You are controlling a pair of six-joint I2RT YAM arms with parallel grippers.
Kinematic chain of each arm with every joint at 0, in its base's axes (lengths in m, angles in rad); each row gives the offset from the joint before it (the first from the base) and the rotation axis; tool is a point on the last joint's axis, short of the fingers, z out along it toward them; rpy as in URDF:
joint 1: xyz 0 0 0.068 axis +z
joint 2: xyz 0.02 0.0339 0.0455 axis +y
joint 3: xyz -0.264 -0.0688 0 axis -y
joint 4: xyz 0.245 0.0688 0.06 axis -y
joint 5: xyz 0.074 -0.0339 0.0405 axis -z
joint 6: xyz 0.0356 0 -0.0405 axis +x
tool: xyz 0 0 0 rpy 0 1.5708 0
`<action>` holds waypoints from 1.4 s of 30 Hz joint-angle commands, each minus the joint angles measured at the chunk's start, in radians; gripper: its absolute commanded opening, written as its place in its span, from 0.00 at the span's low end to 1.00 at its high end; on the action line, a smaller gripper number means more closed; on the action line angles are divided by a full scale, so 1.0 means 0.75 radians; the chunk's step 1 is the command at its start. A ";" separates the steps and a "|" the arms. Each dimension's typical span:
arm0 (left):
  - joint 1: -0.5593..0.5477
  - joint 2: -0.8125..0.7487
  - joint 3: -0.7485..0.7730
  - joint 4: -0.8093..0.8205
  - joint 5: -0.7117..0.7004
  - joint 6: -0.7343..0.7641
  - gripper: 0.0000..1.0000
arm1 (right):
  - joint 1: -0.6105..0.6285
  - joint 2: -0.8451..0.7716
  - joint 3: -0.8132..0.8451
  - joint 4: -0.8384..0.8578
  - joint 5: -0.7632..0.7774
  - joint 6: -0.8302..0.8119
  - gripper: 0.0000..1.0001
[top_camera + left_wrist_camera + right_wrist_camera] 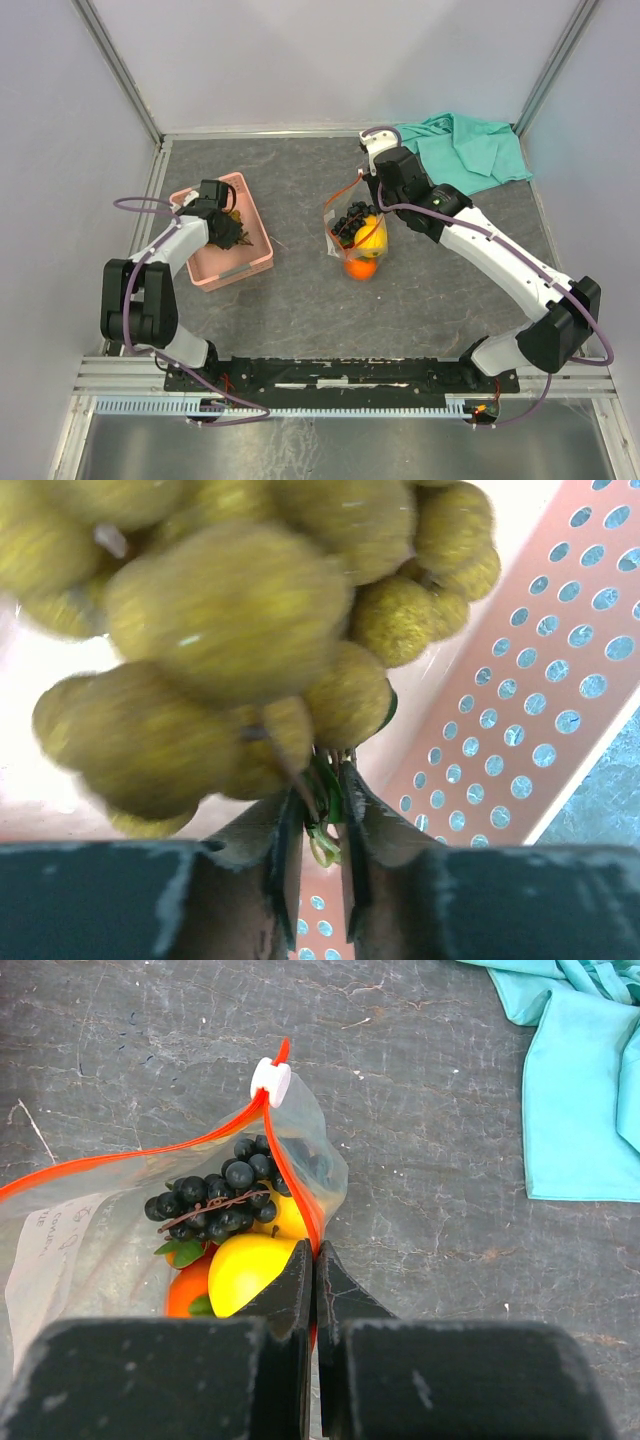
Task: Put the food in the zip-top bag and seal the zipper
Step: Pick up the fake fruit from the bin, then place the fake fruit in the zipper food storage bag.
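The clear zip-top bag [352, 232] stands mid-table with its mouth open. It holds dark grapes [215, 1198], a yellow lemon [245, 1265], an orange [185, 1288] and a yellow-orange fruit [287, 1217]. My right gripper [315, 1252] is shut on the bag's orange-red zipper [290, 1185] edge, below the white slider [270, 1080]. My left gripper [325, 785] is shut on the green stem of the bunch of brown berries [220, 640], inside the pink basket [246, 262]. In the top view the left gripper [222, 222] is over the basket.
A teal cloth [465, 148] lies at the back right, also seen in the right wrist view [585, 1070]. The pink basket's perforated wall [540, 710] is close to the right of the berries. Metal frame posts stand at the table's back corners.
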 commanded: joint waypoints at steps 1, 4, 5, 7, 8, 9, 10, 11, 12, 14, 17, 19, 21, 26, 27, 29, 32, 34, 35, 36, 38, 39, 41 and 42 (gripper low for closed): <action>0.007 -0.019 -0.007 0.053 -0.079 0.002 0.20 | -0.006 -0.035 0.011 0.062 -0.005 -0.005 0.02; 0.007 -0.069 -0.010 0.030 -0.095 0.034 0.09 | -0.008 -0.032 0.018 0.055 -0.011 0.001 0.02; 0.008 -0.094 -0.009 0.022 -0.099 0.048 0.05 | -0.007 -0.033 0.019 0.054 -0.015 0.004 0.02; 0.006 -0.144 -0.007 0.002 -0.105 0.083 0.03 | -0.006 -0.033 0.016 0.052 -0.014 0.008 0.01; 0.007 -0.169 0.000 -0.009 -0.107 0.109 0.03 | -0.007 -0.031 0.019 0.048 -0.014 0.007 0.02; 0.008 -0.195 0.012 -0.024 -0.108 0.136 0.03 | -0.007 -0.033 0.020 0.044 -0.014 0.007 0.01; 0.006 -0.218 0.035 -0.054 -0.112 0.175 0.03 | -0.006 -0.036 0.021 0.038 -0.014 0.008 0.02; 0.006 -0.240 0.059 -0.068 -0.111 0.211 0.03 | -0.008 -0.037 0.021 0.036 -0.011 0.008 0.01; 0.006 -0.262 0.084 -0.095 -0.101 0.245 0.03 | -0.007 -0.040 0.019 0.034 -0.009 0.009 0.01; 0.006 -0.298 0.140 -0.142 -0.078 0.316 0.03 | -0.007 -0.041 0.019 0.031 -0.001 0.008 0.01; 0.005 -0.341 0.222 -0.197 -0.002 0.407 0.03 | -0.007 -0.040 0.021 0.025 0.002 0.007 0.01; 0.003 -0.375 0.275 -0.217 0.103 0.462 0.03 | -0.007 -0.037 0.024 0.021 0.004 0.012 0.01; -0.006 -0.405 0.326 -0.234 0.192 0.499 0.03 | -0.007 -0.039 0.023 0.021 0.004 0.016 0.01; -0.079 -0.476 0.438 -0.248 0.356 0.544 0.03 | -0.006 -0.039 0.012 0.027 0.009 0.033 0.01; -0.109 -0.488 0.454 -0.248 0.365 0.544 0.03 | -0.007 -0.038 0.010 0.028 0.008 0.036 0.02; -0.193 -0.499 0.488 -0.246 0.358 0.537 0.03 | -0.008 -0.036 0.006 0.031 0.006 0.044 0.01; -0.382 -0.491 0.540 -0.241 0.318 0.536 0.03 | -0.007 -0.033 0.007 0.038 0.008 0.047 0.02; -0.491 -0.483 0.573 -0.239 0.272 0.544 0.03 | -0.007 -0.032 0.008 0.043 0.008 0.048 0.01; -0.539 -0.480 0.591 -0.238 0.243 0.550 0.03 | -0.007 -0.031 0.009 0.045 0.009 0.050 0.01; -0.575 -0.480 0.604 -0.238 0.225 0.557 0.03 | -0.007 -0.030 0.009 0.048 0.010 0.050 0.01; -0.624 -0.477 0.629 -0.236 0.198 0.561 0.03 | -0.007 -0.027 0.008 0.052 0.010 0.053 0.01; -0.645 -0.472 0.642 -0.236 0.197 0.564 0.03 | -0.008 -0.025 0.007 0.055 0.009 0.055 0.01; -0.700 -0.463 0.663 -0.232 0.186 0.575 0.03 | -0.007 -0.019 0.011 0.057 0.004 0.061 0.01; -0.733 -0.456 0.673 -0.232 0.167 0.582 0.03 | -0.007 -0.017 0.014 0.056 -0.002 0.064 0.02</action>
